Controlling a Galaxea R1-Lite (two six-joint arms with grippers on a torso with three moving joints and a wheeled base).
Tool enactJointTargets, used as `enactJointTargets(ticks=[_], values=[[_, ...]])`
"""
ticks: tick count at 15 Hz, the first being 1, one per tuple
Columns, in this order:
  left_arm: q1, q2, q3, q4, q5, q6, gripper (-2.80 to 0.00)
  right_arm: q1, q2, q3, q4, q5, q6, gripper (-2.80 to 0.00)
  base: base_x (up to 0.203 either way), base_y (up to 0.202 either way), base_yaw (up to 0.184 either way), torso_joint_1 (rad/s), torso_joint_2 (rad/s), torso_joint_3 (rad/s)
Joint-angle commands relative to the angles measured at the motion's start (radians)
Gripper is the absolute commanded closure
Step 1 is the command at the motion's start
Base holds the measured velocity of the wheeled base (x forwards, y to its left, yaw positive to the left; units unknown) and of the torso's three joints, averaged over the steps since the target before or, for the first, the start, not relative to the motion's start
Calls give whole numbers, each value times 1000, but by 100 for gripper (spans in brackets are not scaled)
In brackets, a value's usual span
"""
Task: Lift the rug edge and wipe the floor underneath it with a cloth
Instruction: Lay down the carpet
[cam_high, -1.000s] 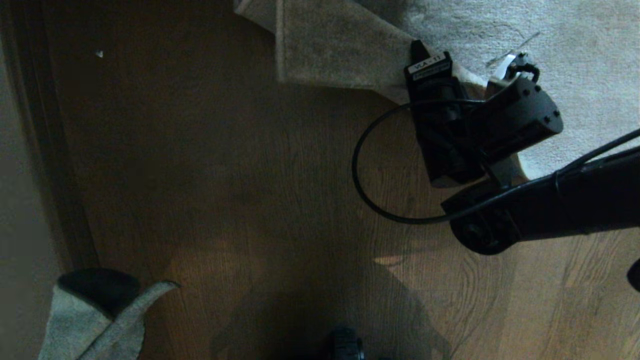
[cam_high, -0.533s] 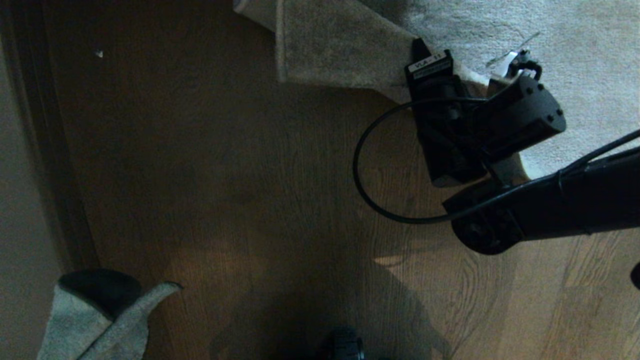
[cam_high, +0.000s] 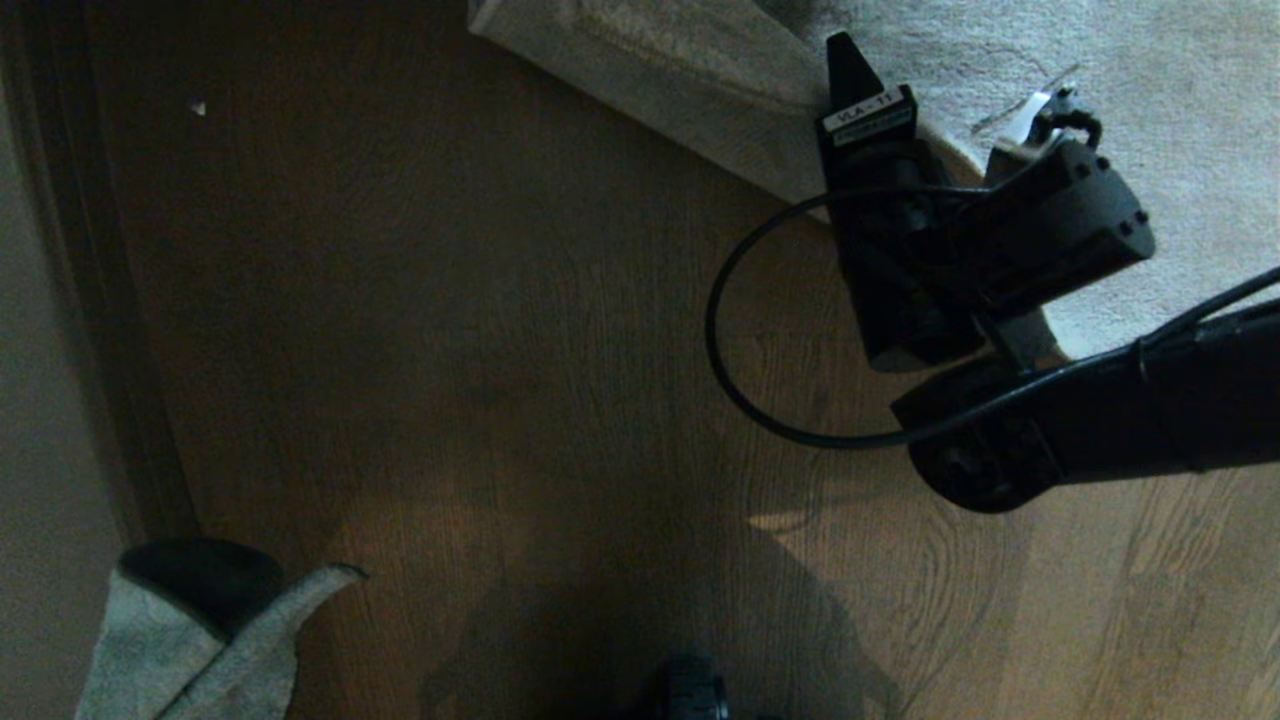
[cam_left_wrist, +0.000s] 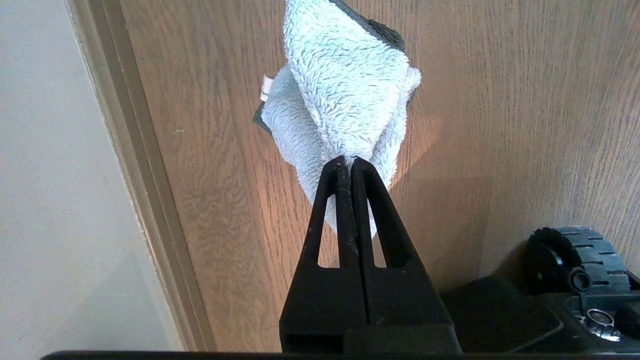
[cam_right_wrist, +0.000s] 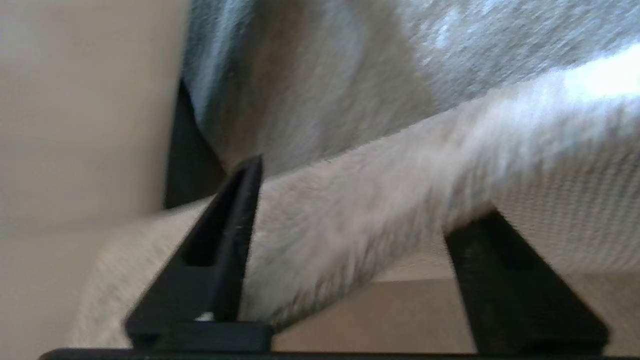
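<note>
Since a second ago our right gripper (cam_right_wrist: 350, 240) has sprung its jaws apart, and the rug edge (cam_high: 640, 60), folded back then, is still folded back now, and it still passes loosely between the spread fingers. Our left gripper (cam_left_wrist: 346, 162) hangs low by the wall, clamped on the cloth (cam_left_wrist: 345, 100). We judge this the release step (wiping seemingly done), so next we need only draw the right arm clear without snagging the pile.
</note>
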Motion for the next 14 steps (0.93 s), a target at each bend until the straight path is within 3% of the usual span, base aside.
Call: enactJointTargets(ticks=[1,14], values=[[0,-1,0,0,0,0,0,47,-12,2,-48,0,3,-280,0,0,0,0,0,0],[0,-1,0,0,0,0,0,442,-47,92,-48,4,-34,-280,0,0,0,0,0,0]])
